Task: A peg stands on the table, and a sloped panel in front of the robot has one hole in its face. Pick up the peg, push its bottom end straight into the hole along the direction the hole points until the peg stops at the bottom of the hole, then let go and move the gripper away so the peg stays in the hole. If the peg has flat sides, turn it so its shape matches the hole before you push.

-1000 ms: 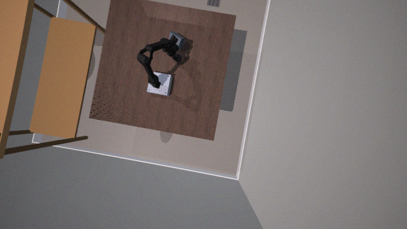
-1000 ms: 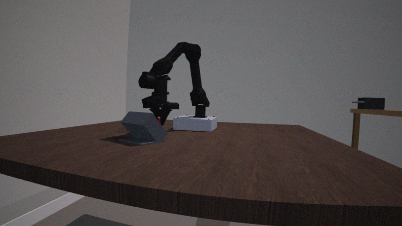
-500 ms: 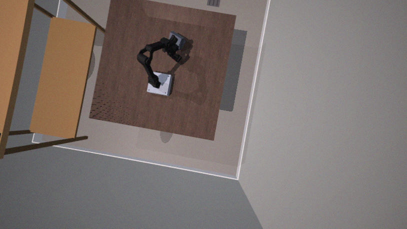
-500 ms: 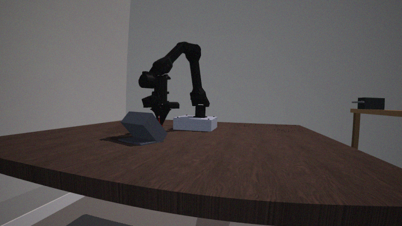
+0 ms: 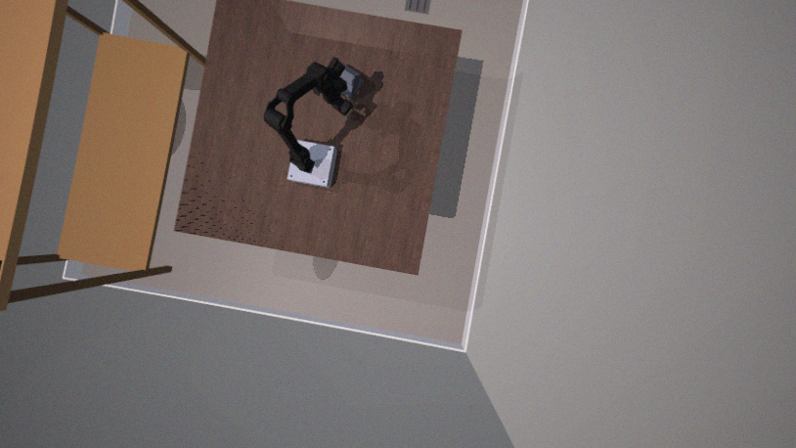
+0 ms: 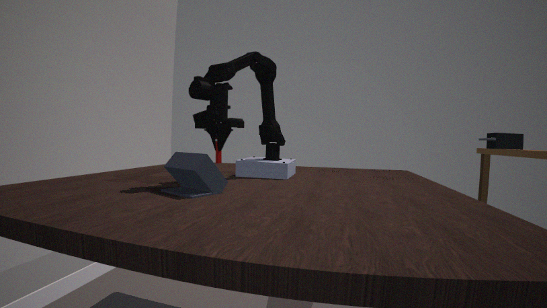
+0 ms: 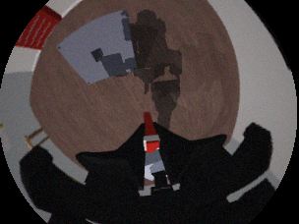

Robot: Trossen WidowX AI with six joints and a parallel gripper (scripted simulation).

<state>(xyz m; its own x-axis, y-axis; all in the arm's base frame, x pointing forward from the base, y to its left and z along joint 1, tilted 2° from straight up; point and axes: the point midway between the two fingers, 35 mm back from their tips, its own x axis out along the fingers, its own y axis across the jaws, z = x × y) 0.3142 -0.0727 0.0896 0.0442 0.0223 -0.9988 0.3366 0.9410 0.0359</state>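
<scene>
1. Spanning the scene, the table (image 6: 344,214) carries the sloped panel (image 6: 195,176) — its hole unfilled.
2. Beside and above the panel, the gripper (image 6: 218,142) has its jaws clamped on the red peg (image 6: 218,155), hanging upright.
3. Pick-up looks done — aligning, pushing, releasing remain.

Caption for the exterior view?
Gripper holds the red peg upright behind the sloped grey panel.

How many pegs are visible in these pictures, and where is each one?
1. The red peg hangs upright from the closed gripper, behind the sloped panel in the exterior view. No other peg shows; the panel could hide something.
</scene>
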